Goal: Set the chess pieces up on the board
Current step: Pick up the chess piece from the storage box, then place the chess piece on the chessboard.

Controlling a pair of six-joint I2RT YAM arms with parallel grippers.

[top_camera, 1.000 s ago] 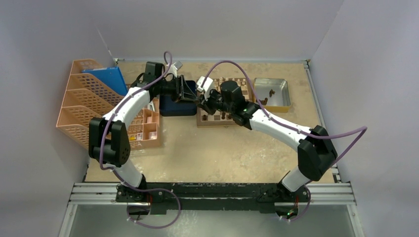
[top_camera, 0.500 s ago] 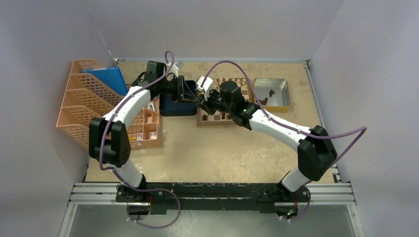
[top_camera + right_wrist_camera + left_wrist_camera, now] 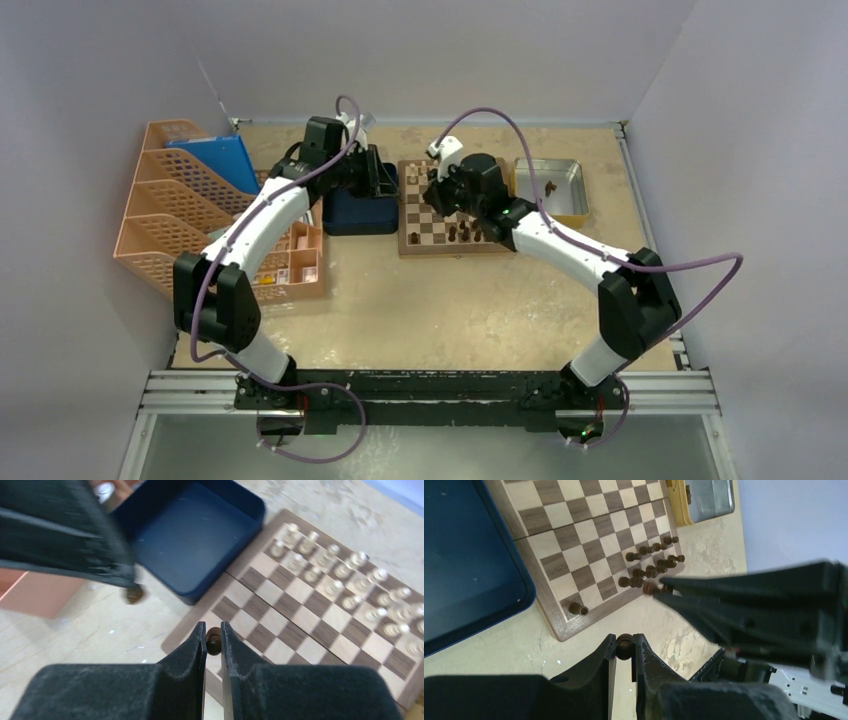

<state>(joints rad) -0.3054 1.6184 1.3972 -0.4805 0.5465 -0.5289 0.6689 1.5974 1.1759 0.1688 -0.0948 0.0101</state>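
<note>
Your left gripper: nearly closed, pinching one dark piece at its tips | your right gripper: the same, with another dark piece | the board lies just ahead of both.

- Left wrist view: first dark piece sits between the fingers of the left gripper. Only its round top shows; kind unreadable.
- Same view: right gripper is a blurred dark mass. Board and silver tray are cut by the top edge.
- Right wrist view: second dark piece shows its head only. The board runs off the right edge.
- Overhead view: chess pieces too small to type; fingertips not resolvable.
</note>
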